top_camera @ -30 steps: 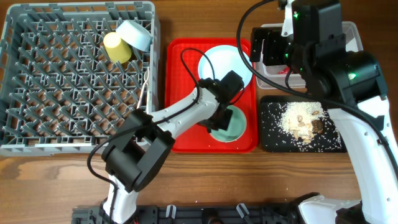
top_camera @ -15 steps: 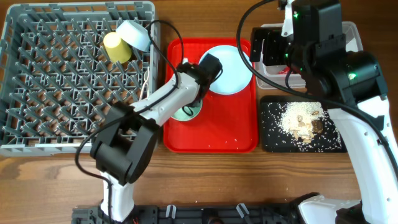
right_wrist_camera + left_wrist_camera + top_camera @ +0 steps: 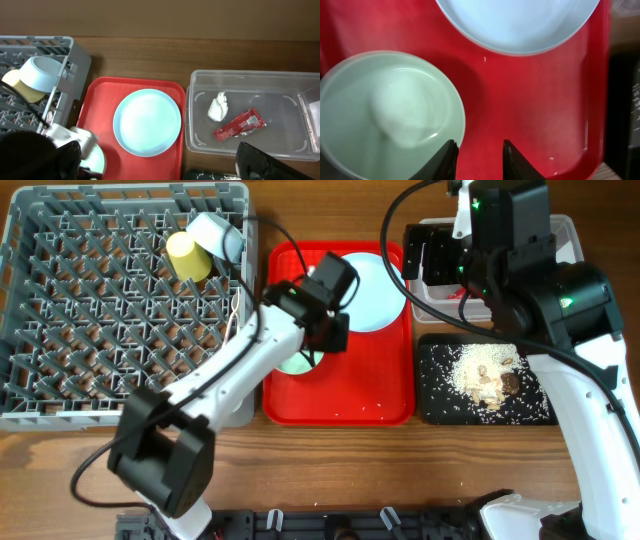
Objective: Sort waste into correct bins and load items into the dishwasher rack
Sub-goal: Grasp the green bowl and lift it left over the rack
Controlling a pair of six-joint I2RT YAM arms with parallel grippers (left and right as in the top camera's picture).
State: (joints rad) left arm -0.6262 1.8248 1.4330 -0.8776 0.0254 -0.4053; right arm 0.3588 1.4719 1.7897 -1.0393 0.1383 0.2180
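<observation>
The mint-green bowl (image 3: 385,110) sits on the red tray (image 3: 535,100), left of the light blue plate (image 3: 520,20). My left gripper (image 3: 479,145) hangs over the bowl's right rim. Its fingers are a little apart, one over the bowl and one over bare tray, with nothing between them. My right gripper (image 3: 157,147) is wide open and empty, high over the clear tub (image 3: 200,145). The tub holds the red wrapper (image 3: 239,125) and the white napkin (image 3: 218,107). Rice scraps (image 3: 485,370) lie in the black tray (image 3: 540,408). The yellow cup (image 3: 184,252) lies in the grey rack (image 3: 100,330).
A pale blue-white cup (image 3: 215,235) lies beside the yellow cup in the rack's far right corner. Thin white cutlery (image 3: 236,315) leans at the rack's right wall. The red tray (image 3: 340,400) lies between the rack and the bins.
The mint-green bowl went from the red tray's front right to its left side with my left gripper. The left arm's elbow swung left. The right arm has not moved.
</observation>
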